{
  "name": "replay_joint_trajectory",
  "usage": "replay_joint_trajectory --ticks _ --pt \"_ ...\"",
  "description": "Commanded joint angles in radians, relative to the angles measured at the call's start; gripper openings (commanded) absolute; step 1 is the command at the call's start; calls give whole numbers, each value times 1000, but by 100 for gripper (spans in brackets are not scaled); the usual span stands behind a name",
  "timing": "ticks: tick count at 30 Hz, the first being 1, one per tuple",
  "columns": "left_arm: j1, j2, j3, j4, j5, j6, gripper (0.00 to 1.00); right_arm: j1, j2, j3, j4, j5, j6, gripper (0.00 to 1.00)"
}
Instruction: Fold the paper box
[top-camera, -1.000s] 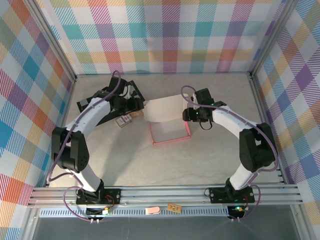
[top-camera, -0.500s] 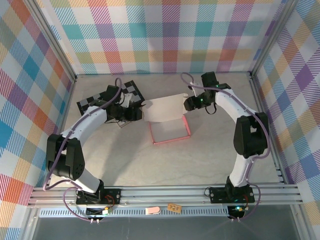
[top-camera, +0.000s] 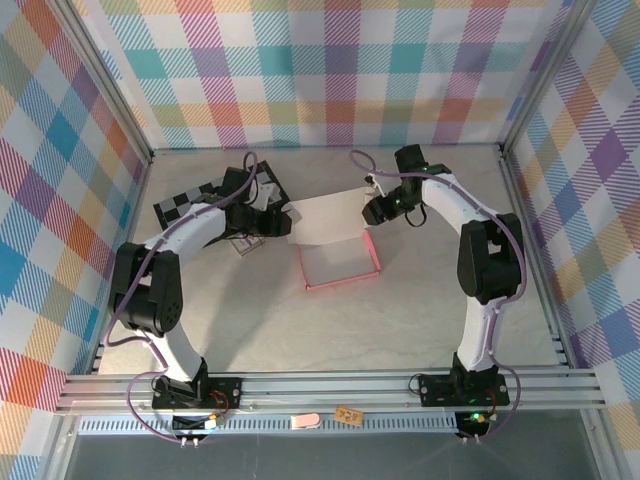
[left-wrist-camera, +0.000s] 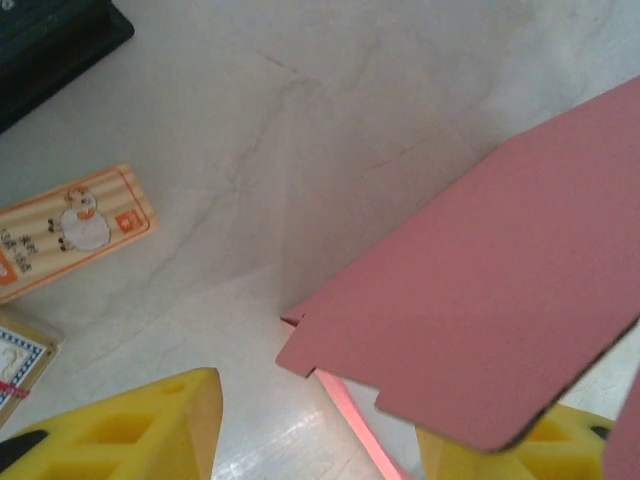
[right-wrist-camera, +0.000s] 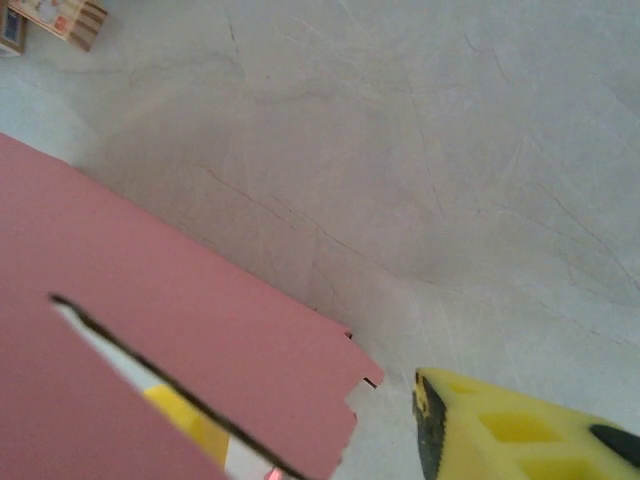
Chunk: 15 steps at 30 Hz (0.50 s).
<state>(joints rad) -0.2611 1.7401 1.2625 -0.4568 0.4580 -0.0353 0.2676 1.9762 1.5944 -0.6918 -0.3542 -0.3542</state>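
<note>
Since it is only thin pink card, the paper box (top-camera: 338, 258) looks feather-light. I would expect it to bend willingly along its creases, to buckle if squeezed in the middle of a panel, and to skid on the smooth table (top-camera: 430, 300) if pushed from one side. It sits about mid-table, a little towards the far edge. Its shallow tray lies flat, and a big flap (top-camera: 325, 218) stands up from the far side with its pale face towards the arms.

The best hold seems to be at the flap's two outer edges, near the corners, with each side kept level with the other.

The left gripper (top-camera: 278, 222) is at the flap's left edge. Its yellow fingers (left-wrist-camera: 150, 430) are spread, with the card crossing in front of one and nothing pinched. The right gripper (top-camera: 374, 209) is at the right edge, its jaws likewise apart and the card lying over one finger.

Beyond the left arm a checkered board (top-camera: 215, 195) lies towards the far left corner, with a small striped card (left-wrist-camera: 70, 230) beside it.
</note>
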Motion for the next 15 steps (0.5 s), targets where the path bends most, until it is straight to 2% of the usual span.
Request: replay_joint_trajectory --ticks 1,5,15 --pt "-18 14 33 31 31 12 50 3 15 27 -24 -52 -23 47" --pt "-42 35 51 32 2 -8 44 3 10 20 -22 -51 -7 38" --pt "-67 33 55 32 -110 -43 14 16 -3 2 19 -25 29 24"
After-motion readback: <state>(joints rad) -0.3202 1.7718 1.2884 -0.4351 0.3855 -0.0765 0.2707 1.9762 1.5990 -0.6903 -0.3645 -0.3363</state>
